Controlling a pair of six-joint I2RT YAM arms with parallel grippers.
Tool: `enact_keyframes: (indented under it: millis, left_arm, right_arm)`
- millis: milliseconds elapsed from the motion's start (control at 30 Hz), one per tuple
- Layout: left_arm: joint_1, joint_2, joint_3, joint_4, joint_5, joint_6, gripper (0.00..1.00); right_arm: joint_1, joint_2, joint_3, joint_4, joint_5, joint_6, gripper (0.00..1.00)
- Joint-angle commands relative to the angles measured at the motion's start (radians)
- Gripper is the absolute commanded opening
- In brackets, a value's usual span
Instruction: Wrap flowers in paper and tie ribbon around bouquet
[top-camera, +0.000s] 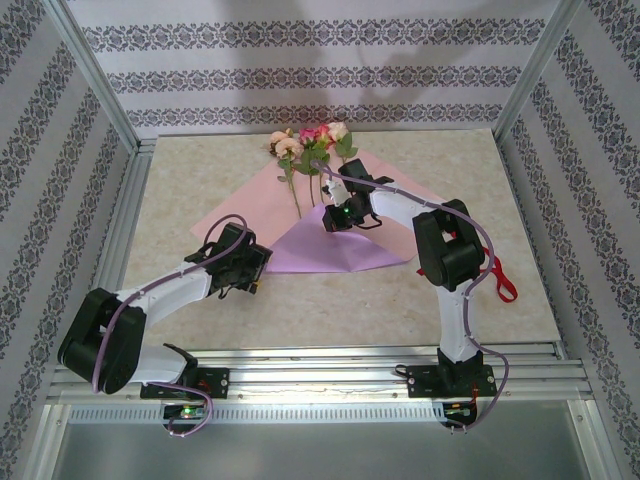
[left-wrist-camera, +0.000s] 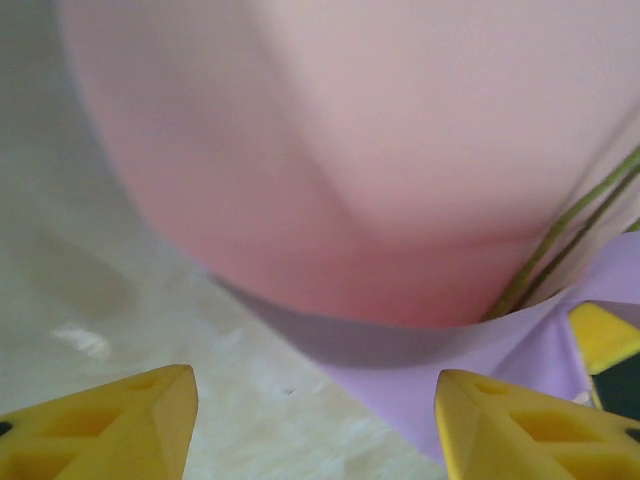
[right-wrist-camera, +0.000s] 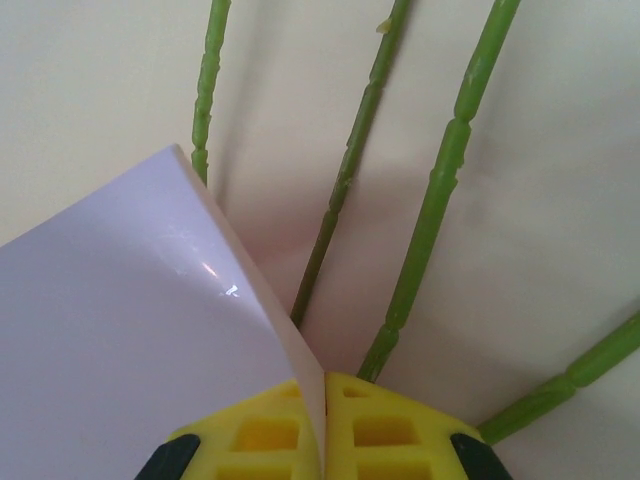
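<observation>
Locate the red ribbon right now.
In the top external view the ribbon lies on the table near its right edge, just right of the right arm, apart from the paper and flowers.

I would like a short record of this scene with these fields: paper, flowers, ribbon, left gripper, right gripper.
paper: on the table, pink face up, near part folded over, lilac face showing
flowers: lying on the paper, heads at the far side
ribbon: on the table, at the right side
left gripper: open, holding nothing, at the paper's near left edge
right gripper: shut on the paper's folded edge, over the stems
</observation>
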Motion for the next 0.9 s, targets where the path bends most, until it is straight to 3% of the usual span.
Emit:
enact_keyframes:
  millis: [0, 400, 867]
  left_arm:
    - [-0.013, 0.025, -0.023, 0.114, -0.035, 0.020, 0.64]
    - [-0.016, 0.036, -0.122, 0.213, -0.068, -0.020, 0.53]
    - [-0.015, 0.092, -0.153, 0.365, -0.161, -0.029, 0.27]
  right_arm:
    - [-0.016, 0.014, 0.020, -0.018, 0.005, 0.014, 0.00]
    - [-0.026, 0.039, 0.033, -0.025, -0.016, 0.034, 0.00]
    - [-0.027, 0.041, 0.028, -0.024, -0.023, 0.042, 0.00]
